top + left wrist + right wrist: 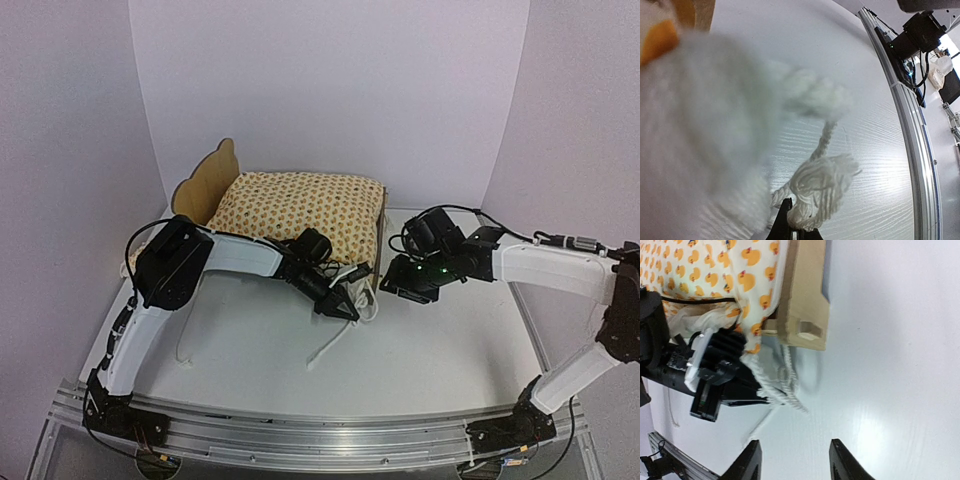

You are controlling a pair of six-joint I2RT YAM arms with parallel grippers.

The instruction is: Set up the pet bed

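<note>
The pet bed (205,182) stands at the back left, a light plywood frame with a scalloped headboard. Its low footboard (805,295) shows at the top of the right wrist view. A cream cushion (300,210) printed with orange ducks lies in the frame. White rope ties (782,385) hang from the cushion's corner by the footboard. My left gripper (348,308) is shut on a frayed tie end (822,192) just in front of that corner. To the right of the ties, my right gripper (795,460) hovers open over the table with nothing between its fingers.
Another white tie (330,350) trails over the white table toward the front. A metal rail (300,435) carrying both arm bases runs along the near edge. Purple walls close in the back and both sides.
</note>
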